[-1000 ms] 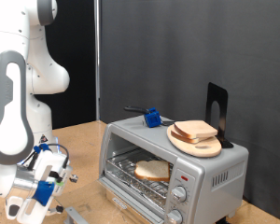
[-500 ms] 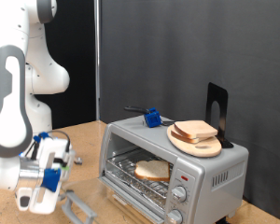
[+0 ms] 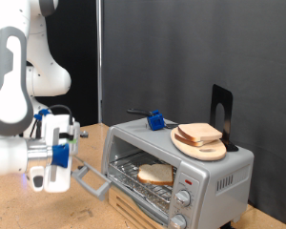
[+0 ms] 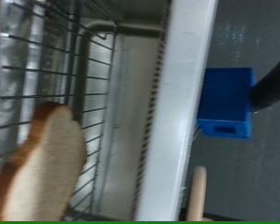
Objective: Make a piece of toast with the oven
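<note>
While toast (image 3: 155, 174) sits in oven (image 3: 214, 176), pincer (image 3: 48, 179) hangs outside, grip state unclear.

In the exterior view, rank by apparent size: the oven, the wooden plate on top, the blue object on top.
1. Oven, clearly largest.
2. Wooden plate, holding bread slices.
3. Blue object, smallest.
All three sit at similar distance from the camera, so the order is dependable.

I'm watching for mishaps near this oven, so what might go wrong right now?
The oven door hangs partly open beside the gripper, so an arm swing might knock it. The piece of toast sits near the wire rack's middle and might slide out if jolted. Slices on the round wooden plate might slide off too.
</note>
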